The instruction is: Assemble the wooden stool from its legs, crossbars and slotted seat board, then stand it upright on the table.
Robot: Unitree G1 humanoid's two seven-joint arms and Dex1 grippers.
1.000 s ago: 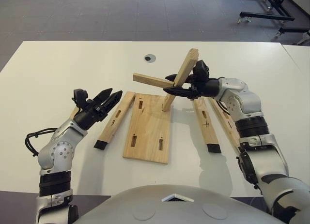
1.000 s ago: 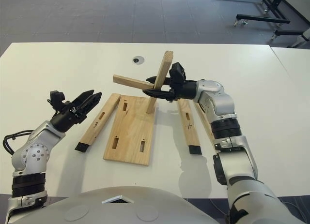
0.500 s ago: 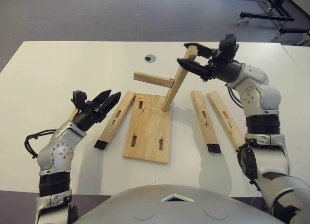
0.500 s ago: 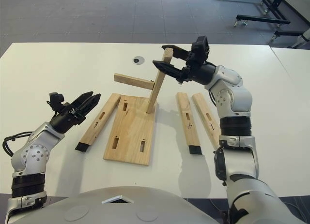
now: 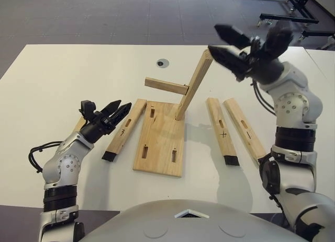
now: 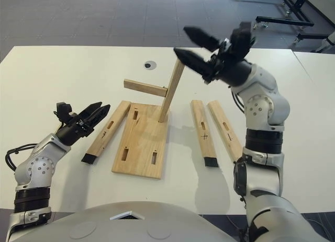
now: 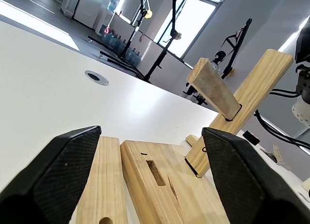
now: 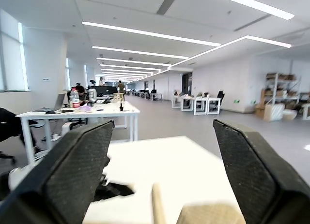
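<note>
**Right arm lets go, first leg stands by itself**

Vs. 1 sec ago, the right end effector [image 5: 213,37] is off the work. Then it was clamped at the joint of leg & crossbar. Half a sec ago it had opened beside the leg's top. Now it hangs above & to the right of that top, fingers spread wide, nothing in them.

The standing leg [image 5: 192,85] hasn't dropped w/ the release. Its foot sits in the far right slot of the seat board [image 5: 159,148], and it leans toward the right, not plumb. The crossbar [image 5: 165,85] sticks out of its mortise to the left, free end in the air. The board lies flat on the table [image 5: 52,75], same pos.

The left end effector [image 5: 119,108] has barely shifted. It hovers low, fingers apart & empty, just beside the loose leg [image 5: 125,128] left of the board. A pair of spare legs [image 5: 221,129] lies side by side right of the board, untouched.

Meaning: the 1st joint prob. holds w/o support, so the right arm is free for the next part. It's an early stage, though: 1 leg in, 3 slots open. The lean suggests the foot may not be fully seated, and a knock could topple it.
</note>
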